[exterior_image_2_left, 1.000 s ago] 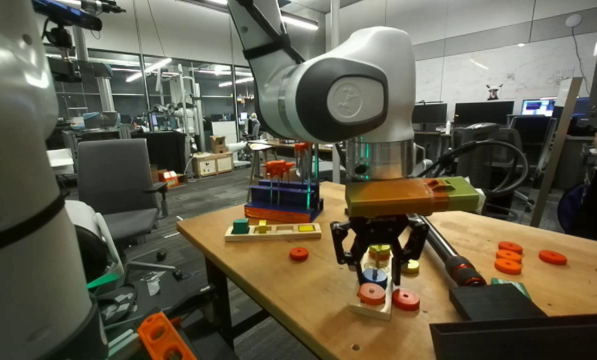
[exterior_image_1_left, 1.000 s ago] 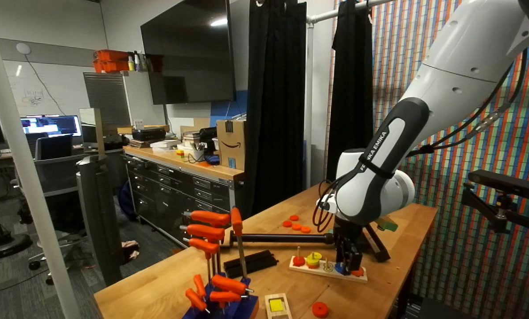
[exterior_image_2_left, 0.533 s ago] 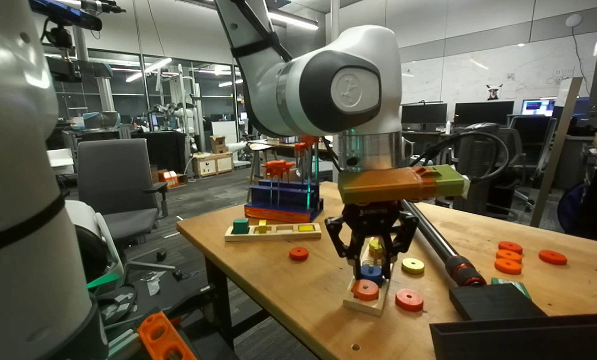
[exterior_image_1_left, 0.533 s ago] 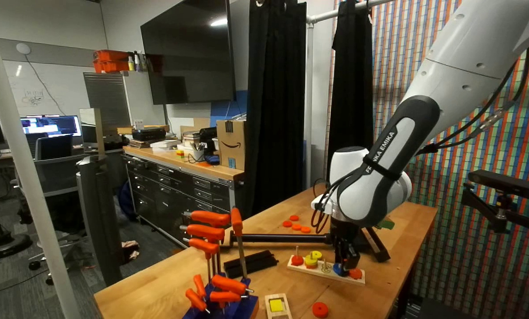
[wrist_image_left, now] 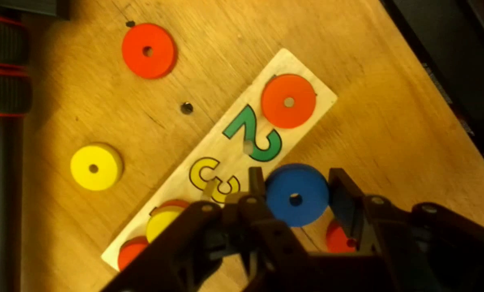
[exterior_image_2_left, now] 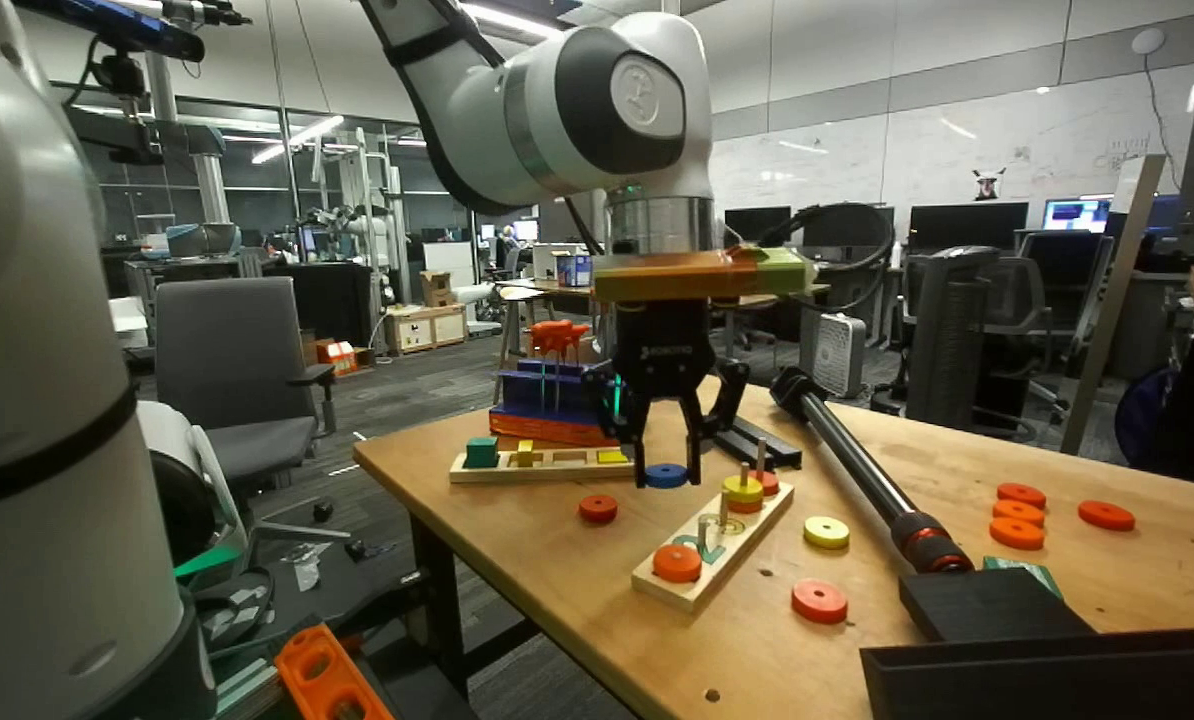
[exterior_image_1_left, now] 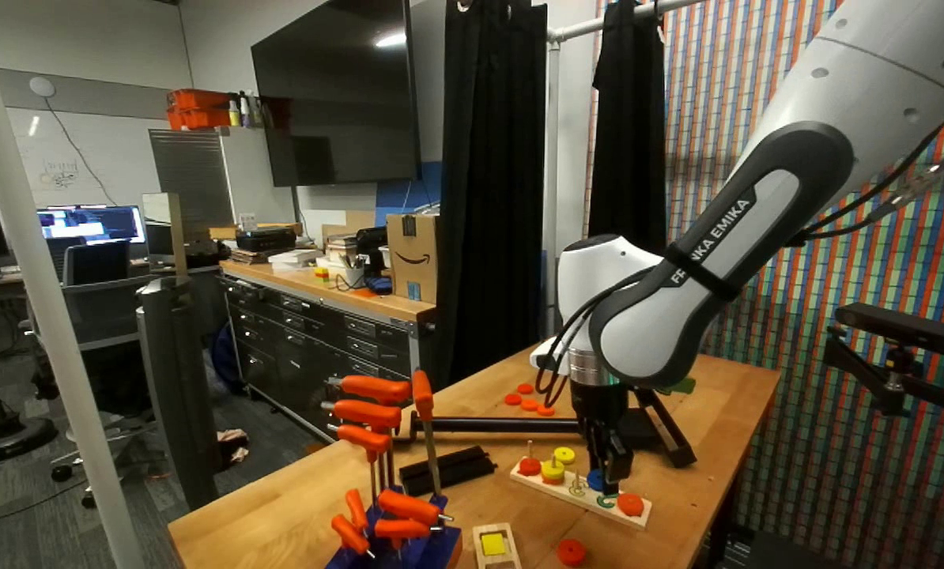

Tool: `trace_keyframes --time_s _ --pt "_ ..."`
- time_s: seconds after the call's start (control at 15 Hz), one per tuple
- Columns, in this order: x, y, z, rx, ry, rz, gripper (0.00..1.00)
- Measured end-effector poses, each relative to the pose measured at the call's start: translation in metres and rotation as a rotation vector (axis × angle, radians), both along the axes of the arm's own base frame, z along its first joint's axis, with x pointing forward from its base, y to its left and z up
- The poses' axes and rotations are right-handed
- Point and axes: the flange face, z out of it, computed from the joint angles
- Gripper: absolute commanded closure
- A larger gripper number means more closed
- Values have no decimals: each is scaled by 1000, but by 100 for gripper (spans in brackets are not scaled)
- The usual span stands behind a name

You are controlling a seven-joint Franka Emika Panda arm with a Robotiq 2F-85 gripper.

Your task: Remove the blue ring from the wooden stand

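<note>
Blue ring [wrist_image_left: 296,182]: raised with arm [exterior_image_1_left: 725,229] above tabletop [exterior_image_2_left: 757,650] since earlier frame; clamped between tips of end effector [exterior_image_2_left: 667,478]; apart from wooden stand [wrist_image_left: 221,150] (since turned to new angle); lifted off peg [wrist_image_left: 248,147]. Readable: "FRANKA EMIKA" on arm, partly hidden; green 2 [wrist_image_left: 250,129], yellow 3 [wrist_image_left: 195,173] on stand.

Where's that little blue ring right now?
In the wrist view, the blue ring is held in the robot's gripper, below and to the right of the green 2 printed on the wooden stand.
</note>
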Motion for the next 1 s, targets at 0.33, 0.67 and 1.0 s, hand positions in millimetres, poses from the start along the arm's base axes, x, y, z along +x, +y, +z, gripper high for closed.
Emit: trace_keyframes --time_s 0.33,0.67,1.0 --pt "-11 48 28 -18 14 71 75" --pt "-18 89 31 -15 12 170 75" --pt "-20 95 22 -24 34 197 75"
